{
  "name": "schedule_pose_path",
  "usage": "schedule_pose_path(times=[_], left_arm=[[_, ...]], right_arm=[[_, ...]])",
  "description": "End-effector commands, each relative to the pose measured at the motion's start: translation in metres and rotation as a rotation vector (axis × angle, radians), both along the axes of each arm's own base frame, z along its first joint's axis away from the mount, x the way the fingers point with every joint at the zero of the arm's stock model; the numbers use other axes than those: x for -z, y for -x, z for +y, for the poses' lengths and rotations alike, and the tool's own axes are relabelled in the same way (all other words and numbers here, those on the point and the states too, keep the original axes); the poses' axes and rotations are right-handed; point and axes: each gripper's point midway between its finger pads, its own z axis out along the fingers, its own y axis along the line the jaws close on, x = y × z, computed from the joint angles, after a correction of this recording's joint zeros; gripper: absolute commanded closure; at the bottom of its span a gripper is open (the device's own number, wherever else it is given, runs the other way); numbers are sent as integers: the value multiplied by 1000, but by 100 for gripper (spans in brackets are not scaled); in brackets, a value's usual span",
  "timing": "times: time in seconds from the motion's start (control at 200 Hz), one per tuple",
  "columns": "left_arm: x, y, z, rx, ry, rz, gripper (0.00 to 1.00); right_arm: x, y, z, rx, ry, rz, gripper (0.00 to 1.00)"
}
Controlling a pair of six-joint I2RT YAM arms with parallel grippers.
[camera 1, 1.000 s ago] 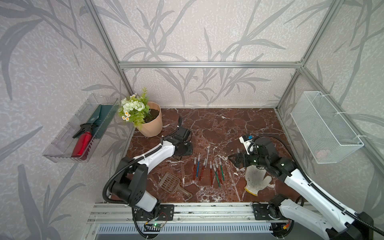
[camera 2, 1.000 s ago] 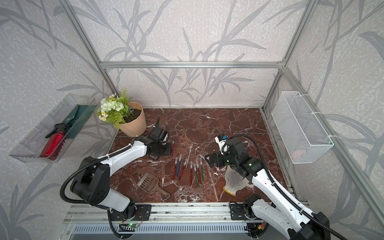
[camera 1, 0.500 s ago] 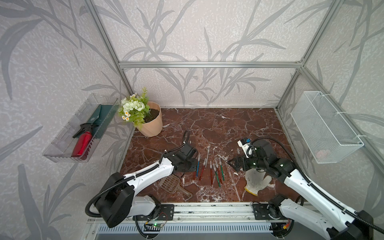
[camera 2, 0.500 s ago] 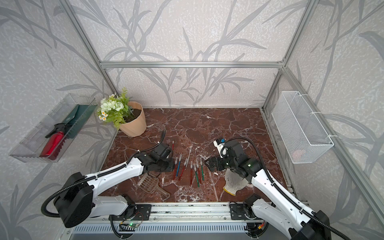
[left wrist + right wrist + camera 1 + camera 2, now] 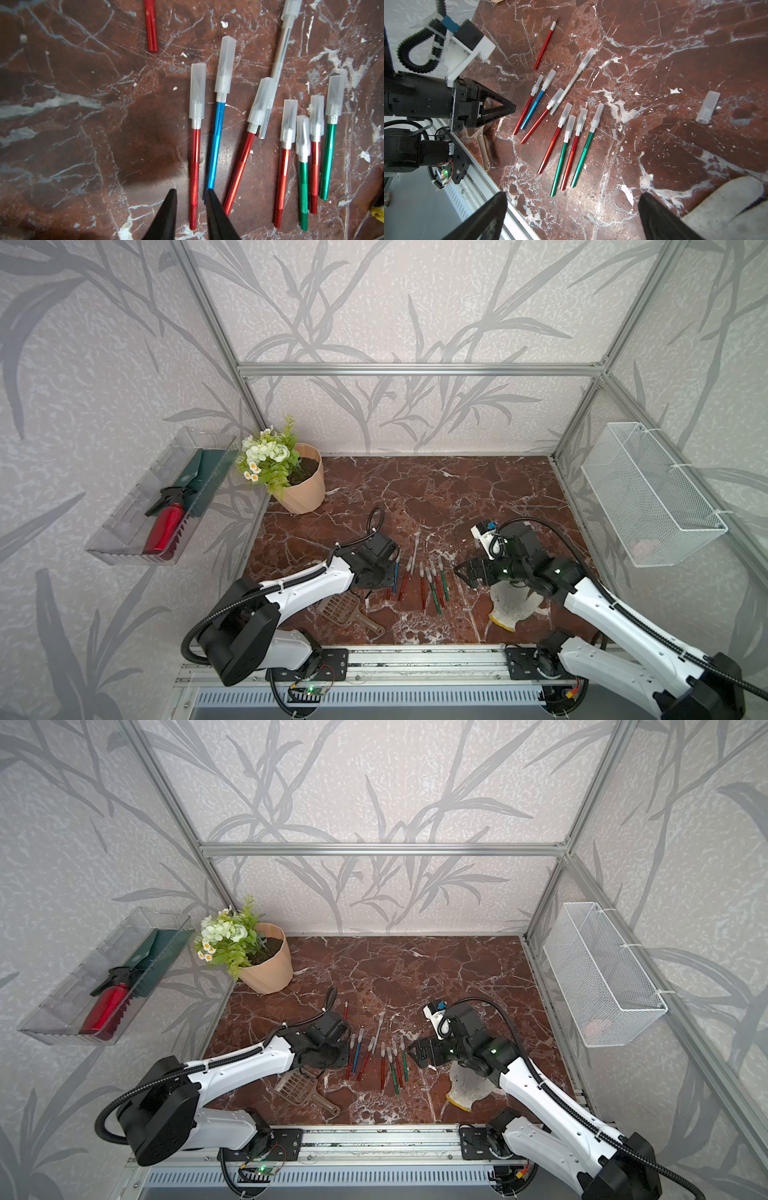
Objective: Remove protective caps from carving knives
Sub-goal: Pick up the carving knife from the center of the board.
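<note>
Several carving knives (image 5: 424, 585) (image 5: 382, 1060) with red, blue, green and silver handles lie side by side on the marble floor. Most wear translucent protective caps (image 5: 225, 64) (image 5: 597, 115) on their far ends. My left gripper (image 5: 191, 192) (image 5: 384, 578) is low over the handle ends. Its narrow-open fingers straddle the leftmost red knife (image 5: 194, 166) with a gap on each side. One loose cap (image 5: 707, 107) lies apart on the floor. A capless red knife (image 5: 545, 47) lies farther back. My right gripper (image 5: 573, 196) (image 5: 465, 574) hovers wide open and empty right of the knives.
A brown slotted scoop (image 5: 347, 610) lies at the front left, partly under my left arm. A white glove (image 5: 513, 601) lies under my right arm. A flower pot (image 5: 303, 485) stands at the back left. A wire basket (image 5: 648, 493) hangs on the right wall.
My left arm has swung from near the flower pot forward to the knives' handle ends, and its jaws have narrowed. My right gripper has shifted only slightly.
</note>
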Motion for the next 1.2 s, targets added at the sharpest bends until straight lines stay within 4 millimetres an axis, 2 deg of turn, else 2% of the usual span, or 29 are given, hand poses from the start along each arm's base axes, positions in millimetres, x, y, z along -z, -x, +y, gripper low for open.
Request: schedule_pose_path(times=[0.0, 0.67, 1.031, 1.196], left_arm=[[2, -5, 1, -10, -27, -10, 71], [12, -10, -11, 3, -24, -3, 72], [23, -9, -8, -1, -75, 21, 75], [27, -6, 1, -4, -141, 42, 76]], right_arm=[[7, 2, -1, 3, 10, 6, 1], [11, 1, 4, 11, 25, 6, 1], [16, 2, 5, 13, 22, 8, 1], [20, 2, 5, 20, 15, 14, 1]])
